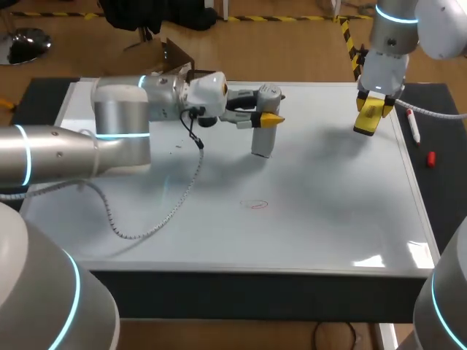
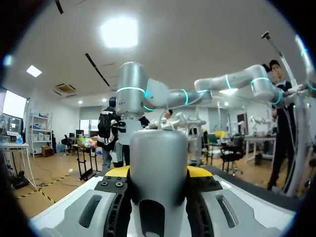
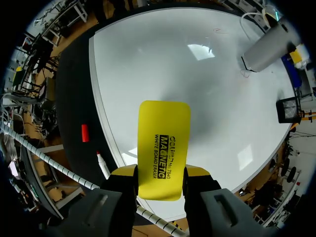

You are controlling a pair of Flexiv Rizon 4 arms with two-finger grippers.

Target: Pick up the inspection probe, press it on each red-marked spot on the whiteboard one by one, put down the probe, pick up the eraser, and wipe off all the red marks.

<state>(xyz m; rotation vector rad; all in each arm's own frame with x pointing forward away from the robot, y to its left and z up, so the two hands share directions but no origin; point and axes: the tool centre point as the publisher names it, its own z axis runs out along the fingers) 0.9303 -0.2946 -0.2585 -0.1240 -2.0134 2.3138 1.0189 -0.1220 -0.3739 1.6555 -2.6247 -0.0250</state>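
A dark table (image 1: 255, 295) carries a large whiteboard (image 1: 314, 219) that covers most of its top. Nearest on the board, a thin cable (image 1: 157, 215) trails from the left arm across the board's left half. Just beyond it, close to the board's middle, is one small, faint red mark (image 1: 255, 205). On the dark strip of table right of the board lie a red cap (image 1: 430, 158) and, farther back, a marker pen (image 1: 413, 125).

Past the red mark, towards the far edge, the left pincer (image 1: 268, 119) reaches in level from the left. It is clenched on the probe (image 1: 261, 142), a plain grey cylinder, with one yellow fingertip (image 2: 118, 172) pressed to each side of it. The probe is apart from the red mark, on the mark's far side.

At the far right corner of the board the right pincer (image 1: 373, 109) points downwards, grasping the eraser (image 1: 367, 120), a flat yellow block, between its two fingers. The eraser hangs above the board, clear of it, and its shadow falls on the white surface.

The probe stands upright with its long axis vertical, crossing the level fingers. Its lower end is at the board, but whether it touches cannot be told. The eraser's long axis runs along the fingers, and its free end points down at the board.
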